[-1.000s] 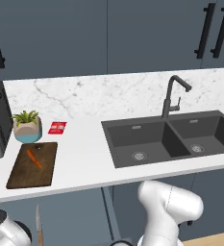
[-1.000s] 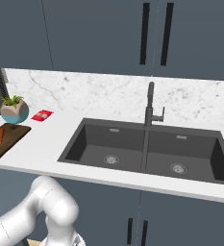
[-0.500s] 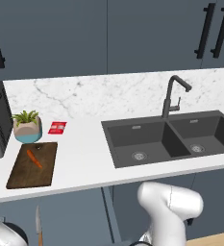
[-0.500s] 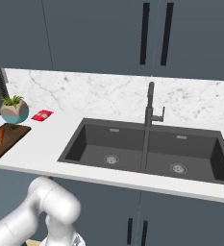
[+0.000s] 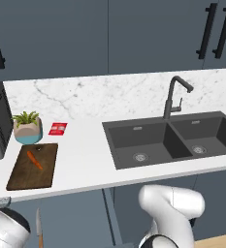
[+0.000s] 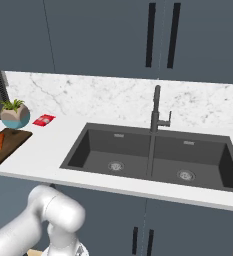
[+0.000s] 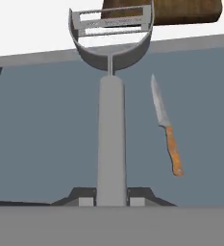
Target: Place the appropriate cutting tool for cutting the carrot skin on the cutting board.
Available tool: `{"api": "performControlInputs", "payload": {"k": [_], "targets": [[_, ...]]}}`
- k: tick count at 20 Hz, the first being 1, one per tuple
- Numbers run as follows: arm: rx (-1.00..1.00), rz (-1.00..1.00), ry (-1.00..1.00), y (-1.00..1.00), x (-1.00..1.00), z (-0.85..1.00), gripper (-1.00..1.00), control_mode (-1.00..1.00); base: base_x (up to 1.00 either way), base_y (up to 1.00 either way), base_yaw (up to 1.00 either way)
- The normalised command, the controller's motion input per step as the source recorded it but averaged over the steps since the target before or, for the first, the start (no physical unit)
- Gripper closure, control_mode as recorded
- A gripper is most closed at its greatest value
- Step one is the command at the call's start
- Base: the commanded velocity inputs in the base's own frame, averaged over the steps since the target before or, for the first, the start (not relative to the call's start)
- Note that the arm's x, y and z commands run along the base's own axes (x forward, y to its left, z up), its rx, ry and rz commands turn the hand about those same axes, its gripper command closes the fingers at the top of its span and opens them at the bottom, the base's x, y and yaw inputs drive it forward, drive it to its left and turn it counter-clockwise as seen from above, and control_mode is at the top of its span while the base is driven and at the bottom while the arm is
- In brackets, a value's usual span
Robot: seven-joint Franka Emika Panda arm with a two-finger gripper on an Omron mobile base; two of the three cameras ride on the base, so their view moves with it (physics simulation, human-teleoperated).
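Arm has moved since a second ago. Gripper (image 7: 111, 202) clamped on the peeler (image 7: 111, 120) handle, below the counter edge. Knife (image 7: 165, 127) just beside. Cutting board (image 7: 180, 12) cut off at top; carrot (image 5: 35, 160) on it.

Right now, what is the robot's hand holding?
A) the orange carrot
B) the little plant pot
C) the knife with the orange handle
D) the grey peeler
D: in the hand view the gripper is shut on the handle of the grey peeler, while the knife sits apart beside it and the carrot lies on the cutting board.
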Motion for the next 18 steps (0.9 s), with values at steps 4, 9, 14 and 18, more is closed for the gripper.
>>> {"api": "performControlInputs", "payload": {"k": [4,9,14,18], "targets": [[0.00,-0.15,-0.10,-0.37,0.00,0.90,1.00,-1.00,0.00,0.00,0.00],[0.03,-0.06,-0.03,-0.34,0.09,0.19,1.00,-1.00,0.00,0.00,0.00],[0.26,0.00,0.03,-0.94,0.95,0.00,1.00,-1.00,0.00,0.00,0.00],[0.28,0.00,0.02,-0.95,1.00,0.00,1.00,-1.00,0.00,0.00,0.00]]}}
